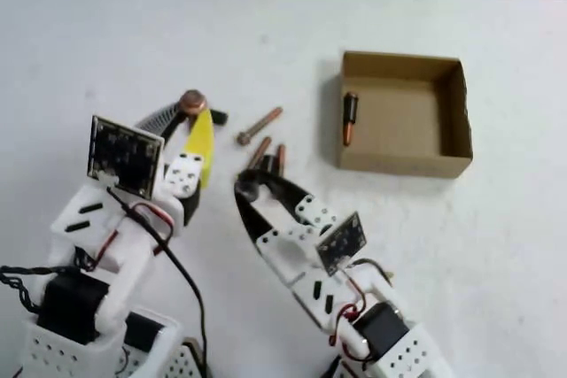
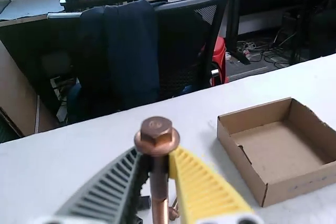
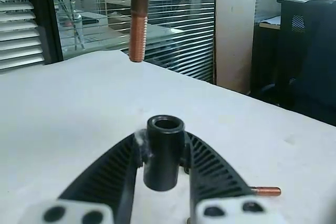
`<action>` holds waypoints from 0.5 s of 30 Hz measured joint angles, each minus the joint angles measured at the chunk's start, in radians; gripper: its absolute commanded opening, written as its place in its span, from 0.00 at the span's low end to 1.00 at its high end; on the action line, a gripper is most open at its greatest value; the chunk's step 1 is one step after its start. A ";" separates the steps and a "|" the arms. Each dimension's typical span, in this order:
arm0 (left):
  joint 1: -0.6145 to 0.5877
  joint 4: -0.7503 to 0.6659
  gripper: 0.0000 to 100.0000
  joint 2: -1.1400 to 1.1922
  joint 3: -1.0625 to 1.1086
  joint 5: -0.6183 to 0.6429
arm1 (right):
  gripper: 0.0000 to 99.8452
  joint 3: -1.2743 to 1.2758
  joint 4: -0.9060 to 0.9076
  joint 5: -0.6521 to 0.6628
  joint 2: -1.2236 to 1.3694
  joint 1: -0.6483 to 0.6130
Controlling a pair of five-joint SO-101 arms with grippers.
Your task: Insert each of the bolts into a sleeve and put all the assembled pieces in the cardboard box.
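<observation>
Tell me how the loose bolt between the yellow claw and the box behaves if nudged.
The bolt looks like rigid metal, so it probably won't bend. Its round shank would likely roll, curving around the wider hex head.

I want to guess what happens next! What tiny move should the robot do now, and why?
Probably shift the left tool sideways until its bolt hangs straight above the sleeve. The right tool holds the sleeve upright, hole up, but the bolt's threaded tip hangs off to one side of that hole.
</observation>
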 measured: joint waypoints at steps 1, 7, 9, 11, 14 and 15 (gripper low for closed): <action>0.012 -0.014 0.02 0.000 0.000 0.000 | 0.02 0.000 0.000 0.000 0.000 0.000; 0.097 -0.083 0.02 0.000 0.000 0.003 | 0.02 0.000 0.000 0.000 0.000 0.000; 0.107 -0.101 0.02 0.000 0.000 0.003 | 0.02 0.000 0.000 0.000 0.000 0.000; 0.120 -0.112 0.02 0.000 0.000 0.006 | 0.02 0.000 0.000 0.000 0.000 0.000; 0.138 -0.112 0.02 -0.002 0.000 0.075 | 0.02 0.000 0.000 0.000 0.000 0.000; 0.138 -0.112 0.02 -0.002 0.000 0.104 | 0.02 0.000 0.006 0.000 0.000 0.000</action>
